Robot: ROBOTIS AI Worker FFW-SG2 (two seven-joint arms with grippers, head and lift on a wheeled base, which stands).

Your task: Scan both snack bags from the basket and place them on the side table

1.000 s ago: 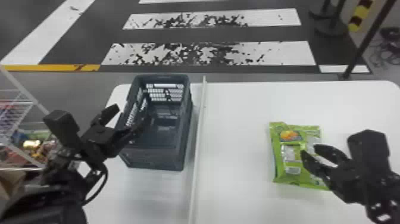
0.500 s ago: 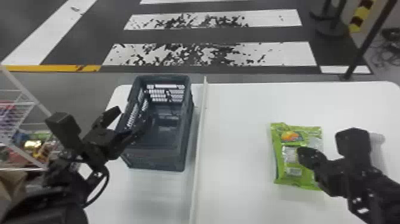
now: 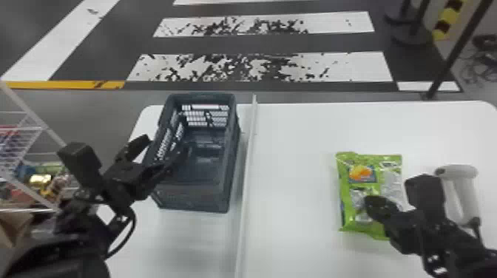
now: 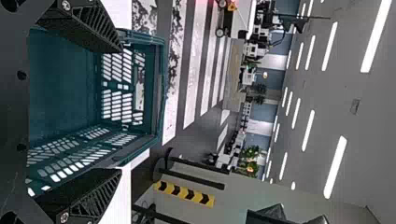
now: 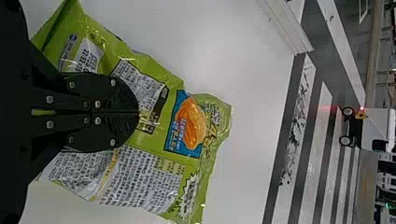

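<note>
Green snack bag (image 3: pixel 369 186) lies on the desk (image 3: pixel 296 229): light, soft, slick, crushable, best pinched gently mid-body. Right jaws together over it, grip unclear; left jaws apart by the basket (image 3: pixel 196 201).

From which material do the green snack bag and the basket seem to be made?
The snack bag looks like thin, glossy plastic film, perhaps foil-lined: it wrinkles and catches highlights. The basket seems to be rigid plastic with a duller finish, judging by its molded, grid-like walls.
</note>
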